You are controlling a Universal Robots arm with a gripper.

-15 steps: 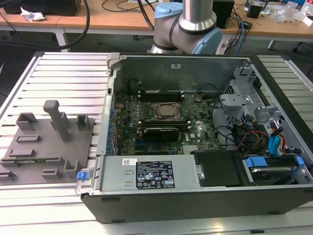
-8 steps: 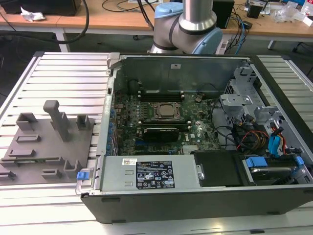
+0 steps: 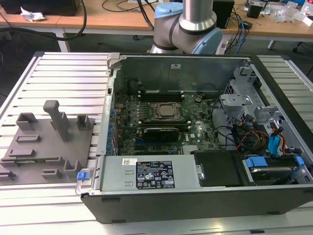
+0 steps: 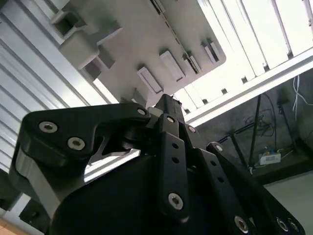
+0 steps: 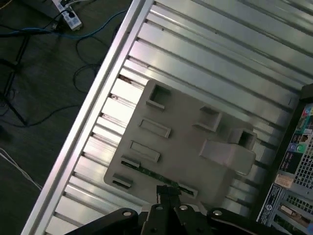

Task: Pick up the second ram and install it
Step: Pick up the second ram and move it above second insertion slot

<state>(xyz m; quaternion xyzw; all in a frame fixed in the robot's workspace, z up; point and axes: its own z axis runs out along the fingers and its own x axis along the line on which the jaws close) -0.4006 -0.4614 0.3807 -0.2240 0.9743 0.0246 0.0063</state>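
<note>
Black gripper (image 5: 167,190) is hanging above the grey fixture plate (image 5: 186,142), fingers closed together, gripping nothing. Second ram (image 5: 142,169), a thin green strip, is lying in a slot along that plate's edge

1. A grey fixture plate (image 5: 186,142) lies flat on the slotted aluminium table (image 5: 234,58), close to the table's edge rail.
2. The plate carries several low rectangular blocks and one taller post (image 5: 230,152).
3. The second ram (image 5: 146,171), a thin green strip, runs along one side of the plate between small blocks.
4. The gripper (image 5: 168,190), made of black linkage arms with silver screws, is held well above the plate. It is not touching the ram.
5. Past the edge rail is a dark floor (image 5: 34,127) with loose blue and black cables and a white power strip (image 5: 68,14).
6. A labelled computer case (image 5: 293,166) stands on the table near the plate, not touching it.
</note>
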